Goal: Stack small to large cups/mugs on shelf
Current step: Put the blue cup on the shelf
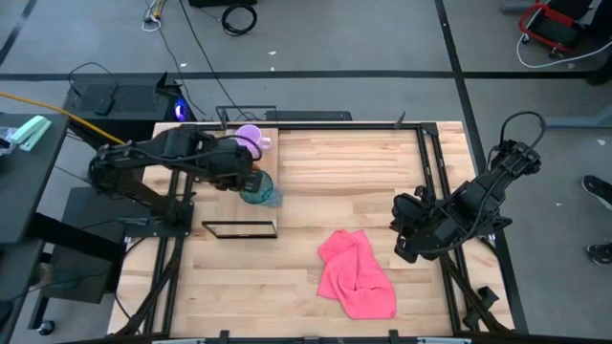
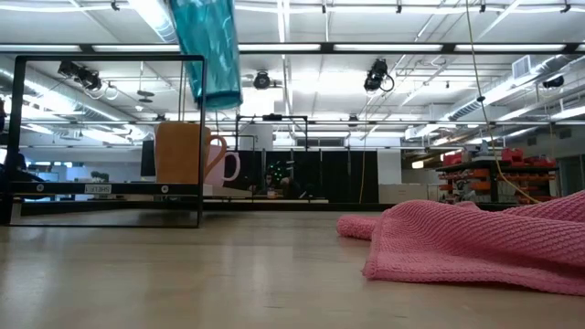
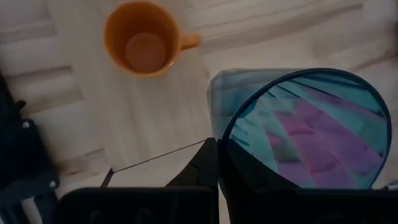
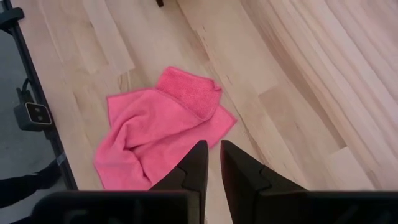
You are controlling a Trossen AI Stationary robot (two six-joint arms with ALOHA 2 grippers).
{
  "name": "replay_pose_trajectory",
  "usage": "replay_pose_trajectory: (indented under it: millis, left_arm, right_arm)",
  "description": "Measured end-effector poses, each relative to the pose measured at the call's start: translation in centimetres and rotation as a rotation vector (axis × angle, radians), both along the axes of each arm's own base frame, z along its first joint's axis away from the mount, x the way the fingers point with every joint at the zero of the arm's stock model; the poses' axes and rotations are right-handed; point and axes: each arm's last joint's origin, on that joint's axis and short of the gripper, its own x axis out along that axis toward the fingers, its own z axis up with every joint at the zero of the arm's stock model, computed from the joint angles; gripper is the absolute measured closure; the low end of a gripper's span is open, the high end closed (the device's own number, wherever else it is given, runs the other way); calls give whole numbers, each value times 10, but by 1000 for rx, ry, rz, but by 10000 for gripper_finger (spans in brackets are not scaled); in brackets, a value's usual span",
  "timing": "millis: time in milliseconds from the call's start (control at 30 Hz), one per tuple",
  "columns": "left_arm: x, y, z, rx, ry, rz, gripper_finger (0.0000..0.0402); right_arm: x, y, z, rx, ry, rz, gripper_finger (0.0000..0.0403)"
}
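My left gripper (image 1: 251, 186) is shut on the teal patterned cup (image 1: 263, 196), held high over the shelf; the cup also shows at the top of the low view (image 2: 206, 50). The orange mug (image 3: 143, 37) stands upright on its base on the shelf board (image 1: 268, 158), mouth up, hidden under my arm in the high view. The pale purple mug (image 1: 253, 139) stands at the board's far end. The shelf's black frame (image 1: 239, 229) shows toward the near side. My right gripper (image 1: 406, 237) is slightly open and empty near the table's right edge. My left gripper holds the teal cup by its rim (image 3: 225, 134), one finger inside the cup and one outside its wall. The fingers come from above, from the table's left. The cup hangs below them, mouth up and a little tilted, lifted clear (image 2: 219, 100) of shelf and table.
A crumpled pink cloth (image 1: 356, 275) lies on the tabletop at the near middle, close under my right gripper (image 4: 211, 165). Bare wood lies between shelf and cloth. Black rails (image 1: 430, 172) run along the table's edges.
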Motion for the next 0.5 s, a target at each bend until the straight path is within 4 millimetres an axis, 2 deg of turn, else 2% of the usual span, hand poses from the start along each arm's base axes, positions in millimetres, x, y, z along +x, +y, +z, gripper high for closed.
replay_pose_trajectory:
  millis: [500]
  left_arm:
    - [-18,-3,-41,-117,127,138,391]
  right_arm:
    - [0,0,0,-18,-8,4,353]
